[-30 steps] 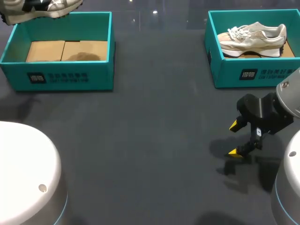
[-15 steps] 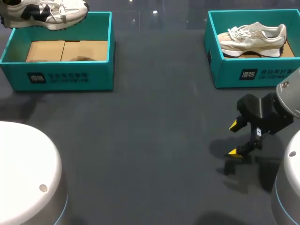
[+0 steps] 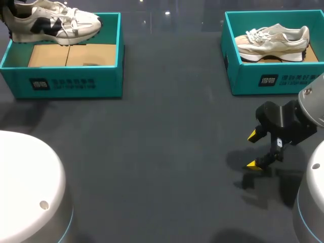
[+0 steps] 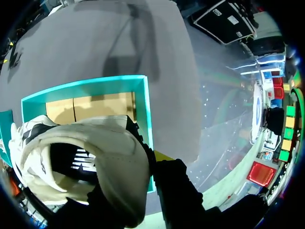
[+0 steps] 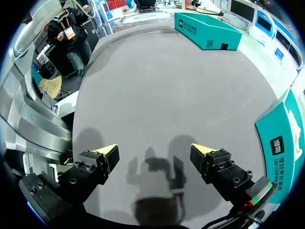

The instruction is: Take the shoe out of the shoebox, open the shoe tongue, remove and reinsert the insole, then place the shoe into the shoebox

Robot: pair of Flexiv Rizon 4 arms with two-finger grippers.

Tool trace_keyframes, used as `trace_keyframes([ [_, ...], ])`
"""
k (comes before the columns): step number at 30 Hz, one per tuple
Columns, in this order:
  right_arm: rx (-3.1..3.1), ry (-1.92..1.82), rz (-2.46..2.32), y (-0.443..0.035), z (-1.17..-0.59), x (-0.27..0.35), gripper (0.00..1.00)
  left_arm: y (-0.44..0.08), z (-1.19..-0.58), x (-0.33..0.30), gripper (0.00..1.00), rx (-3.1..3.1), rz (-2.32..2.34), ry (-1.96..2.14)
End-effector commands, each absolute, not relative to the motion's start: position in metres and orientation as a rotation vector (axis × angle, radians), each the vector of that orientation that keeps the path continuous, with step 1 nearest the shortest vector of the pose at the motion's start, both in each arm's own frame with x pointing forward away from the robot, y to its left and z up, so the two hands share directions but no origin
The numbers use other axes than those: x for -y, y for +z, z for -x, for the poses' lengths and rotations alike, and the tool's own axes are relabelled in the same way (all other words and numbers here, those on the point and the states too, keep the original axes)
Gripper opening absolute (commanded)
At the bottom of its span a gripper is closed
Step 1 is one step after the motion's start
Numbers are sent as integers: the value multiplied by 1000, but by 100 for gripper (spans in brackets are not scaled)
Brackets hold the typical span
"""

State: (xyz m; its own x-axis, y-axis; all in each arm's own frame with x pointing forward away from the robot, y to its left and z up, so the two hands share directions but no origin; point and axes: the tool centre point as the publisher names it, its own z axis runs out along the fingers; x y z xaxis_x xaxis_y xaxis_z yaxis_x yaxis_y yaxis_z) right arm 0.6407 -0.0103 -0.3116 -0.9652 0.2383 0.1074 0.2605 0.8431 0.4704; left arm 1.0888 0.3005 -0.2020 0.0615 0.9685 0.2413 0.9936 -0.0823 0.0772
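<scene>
1. Your left gripper [image 4: 156, 158] is pinching the white-and-black sneaker [image 3: 53, 23] at the heel collar. One yellow-tipped finger sits outside the collar. The other is hidden inside the shoe.
2. The sneaker hangs in the air, sole down and toe toward the table's middle. It is over the far-left corner of the left shoebox [image 3: 66, 83] and clear of the box floor.
3. The left shoebox is teal and open, and stands at the far-left corner of the dark grey table [image 3: 162, 152]. A brown cardboard liner [image 3: 71, 54] covers its floor.
4. Your right gripper [image 3: 253, 150] has its fingers spread wide with nothing between them. It hovers low over bare table near the right edge, with its shadow right under it.
5. The right shoebox [image 3: 263, 81] is also teal and open, at the far-right corner. A beige sneaker [image 3: 273, 41] lies inside it, toe toward the table's middle.
</scene>
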Motion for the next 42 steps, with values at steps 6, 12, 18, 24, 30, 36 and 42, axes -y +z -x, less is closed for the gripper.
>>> trace_keyframes([
  [6, 2976, -768, 404, -311, -639, 11, 100, -215, -1081, -301, 0, 2015, 2221, -310],
  [12, 2976, -768, 404, -311, -639, 11, 100, -215, -1081, -301, 0, 2015, 2221, -310],
  [18, 2976, -768, 404, -311, -639, 11, 100, -215, -1081, -301, 0, 2015, 2221, -310],
  [24, 2976, -768, 404, -311, -639, 11, 100, -244, -1085, -294, 0, 2023, 2174, -262],
  [30, 2976, -768, 404, -311, -639, 11, 100, -264, -1085, -289, 0, 2062, 2124, -226],
  [36, 2976, -768, 404, -311, -639, 11, 100, -279, -1081, -285, 0, 2065, 2099, -243],
  [42, 2976, -768, 404, -311, -639, 11, 100, -294, -1071, -283, 0, 2054, 2095, -271],
])
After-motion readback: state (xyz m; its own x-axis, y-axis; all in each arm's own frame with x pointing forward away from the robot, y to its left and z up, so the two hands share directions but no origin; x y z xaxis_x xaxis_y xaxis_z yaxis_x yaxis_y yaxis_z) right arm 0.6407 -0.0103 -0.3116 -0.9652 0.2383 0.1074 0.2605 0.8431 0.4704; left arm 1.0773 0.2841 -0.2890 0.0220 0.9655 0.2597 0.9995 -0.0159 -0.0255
